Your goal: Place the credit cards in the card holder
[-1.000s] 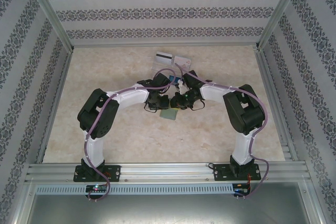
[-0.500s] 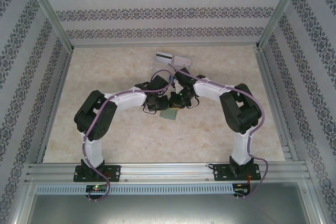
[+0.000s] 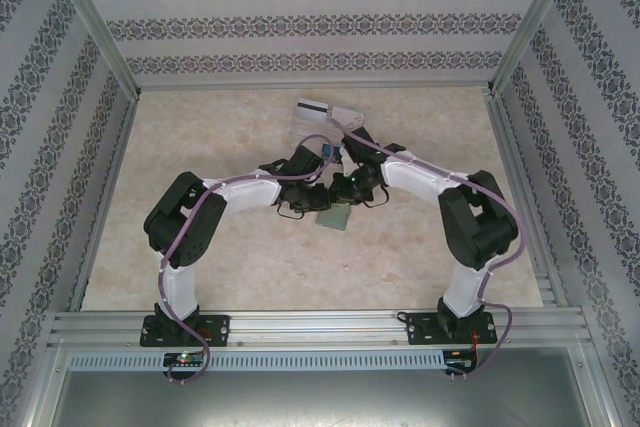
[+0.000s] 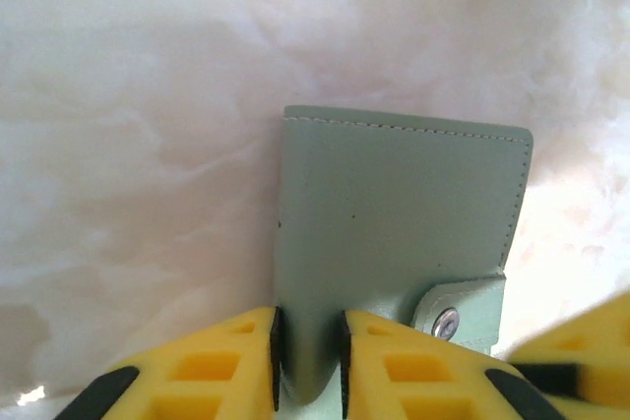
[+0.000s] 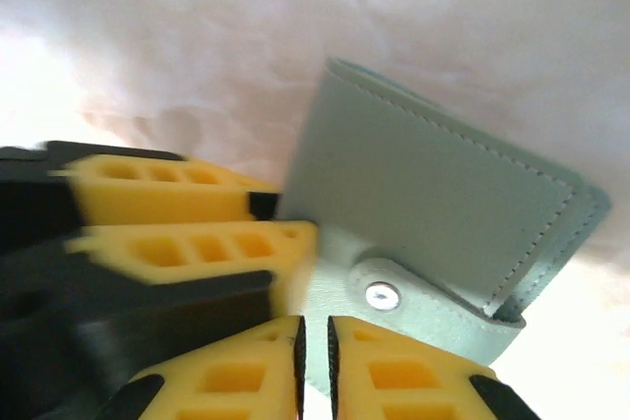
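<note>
Both arms reach in from the near edge and meet mid-worktop (image 3: 280, 267) over the card holder (image 3: 333, 218); the holder is folded shut, the snap looks done up, and I see no card in it.

left gripper (image 4: 308, 346): jaws pinching the holder's folded edge, one pad on each side of the spine; my read is an anchor grip, stopping the body swinging while the other side gets worked; the same jaws appear in the right wrist view as two yellow pads (image 5: 167, 184) on the holder's left edge.

right gripper (image 5: 315, 341): jaws slightly open and lifting away above the holder, a thin pale sliver of it showing through the gap just below the snap strap (image 5: 394, 292); nothing is pinched between them.

The holder lies on the surface; the worktop is blurred around it in both wrist views, and it sits tilted in the overhead view.

Step in hand, as a judgement: opening the holder; task barely begun.

Farther back, the credit cards lie flat toward the far edge; the striped card (image 3: 312, 109) has the pink card (image 3: 346, 115) just beside it, touching or overlapping, can't tell which; a blue patch (image 3: 328, 153) between the wrists is probably the blue card; striped and pink sit apart from the jaws, so they shouldn't get knocked.
</note>
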